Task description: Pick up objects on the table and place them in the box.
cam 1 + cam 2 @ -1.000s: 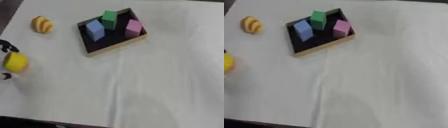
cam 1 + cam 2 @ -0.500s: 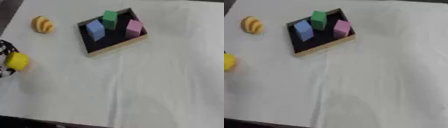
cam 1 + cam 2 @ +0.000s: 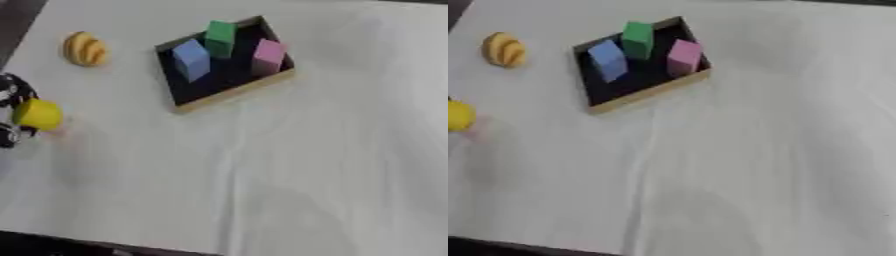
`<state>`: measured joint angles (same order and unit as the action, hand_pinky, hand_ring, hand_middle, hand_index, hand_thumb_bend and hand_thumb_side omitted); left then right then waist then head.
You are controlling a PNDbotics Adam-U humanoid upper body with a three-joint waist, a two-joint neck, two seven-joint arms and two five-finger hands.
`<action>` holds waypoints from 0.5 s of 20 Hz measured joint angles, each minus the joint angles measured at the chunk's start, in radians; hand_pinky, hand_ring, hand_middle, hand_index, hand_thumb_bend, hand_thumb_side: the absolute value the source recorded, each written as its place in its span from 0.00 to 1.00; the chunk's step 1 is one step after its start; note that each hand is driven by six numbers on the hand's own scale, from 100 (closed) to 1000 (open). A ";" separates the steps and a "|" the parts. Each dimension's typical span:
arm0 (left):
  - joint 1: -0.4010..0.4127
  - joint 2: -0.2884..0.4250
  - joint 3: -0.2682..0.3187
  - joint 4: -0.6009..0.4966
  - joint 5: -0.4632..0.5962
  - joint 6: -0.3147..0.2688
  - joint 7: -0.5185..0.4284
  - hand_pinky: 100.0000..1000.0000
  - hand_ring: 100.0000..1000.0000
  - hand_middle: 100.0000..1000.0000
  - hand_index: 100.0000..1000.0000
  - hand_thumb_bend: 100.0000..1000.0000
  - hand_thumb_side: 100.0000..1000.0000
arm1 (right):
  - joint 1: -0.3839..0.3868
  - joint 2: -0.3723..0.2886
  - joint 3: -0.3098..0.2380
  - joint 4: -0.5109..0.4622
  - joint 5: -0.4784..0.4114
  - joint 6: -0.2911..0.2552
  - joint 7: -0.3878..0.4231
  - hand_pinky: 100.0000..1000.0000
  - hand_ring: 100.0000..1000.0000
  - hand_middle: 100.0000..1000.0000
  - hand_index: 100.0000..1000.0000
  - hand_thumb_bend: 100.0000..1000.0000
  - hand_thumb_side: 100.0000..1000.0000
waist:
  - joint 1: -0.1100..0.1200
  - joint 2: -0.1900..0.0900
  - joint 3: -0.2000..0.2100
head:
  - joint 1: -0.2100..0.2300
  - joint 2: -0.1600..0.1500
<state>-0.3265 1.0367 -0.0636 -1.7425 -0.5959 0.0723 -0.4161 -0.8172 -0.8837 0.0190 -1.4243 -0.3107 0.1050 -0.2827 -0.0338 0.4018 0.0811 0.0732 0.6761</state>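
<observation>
1. Nearest to me, the white cloth-covered table (image 3: 289, 190) lies bare across its near and right parts; my right hand shows in neither view.
2. At the left edge, my left hand (image 3: 10, 95) has its black fingers curled around a small round yellow object (image 3: 38, 114), one finger above it and one below. I judge that I hold it pinched like this so I can carry it to the box, which sits well apart, farther off and to the right.
3. Farther away, near the far left, a rounded orange-yellow object with ridged stripes (image 3: 85, 49) lies alone on the cloth, not yet picked up. It is the other thing I see left to collect.
4. Farthest, the shallow black box with a pale wooden rim (image 3: 234, 93) sits askew. A blue block (image 3: 191, 59), a green block (image 3: 220, 36) and a pink block (image 3: 267, 56) stand upright inside it. The near part of its floor looks bare, so I judge that the likely spot for the yellow piece.
</observation>
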 measured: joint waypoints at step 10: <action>-0.241 -0.098 -0.109 -0.155 0.054 -0.018 -0.038 0.58 0.55 0.50 0.53 0.00 0.03 | -0.037 0.027 0.026 0.000 0.005 0.005 0.029 0.93 0.87 0.86 0.83 0.00 0.59 | 0.000 -0.001 -0.040 | -0.025 0.014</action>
<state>-0.5670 0.9391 -0.1728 -1.8976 -0.5418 0.0539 -0.4543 -0.8541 -0.8566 0.0451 -1.4242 -0.3057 0.1097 -0.2542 -0.0335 0.4005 0.0411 0.0486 0.6896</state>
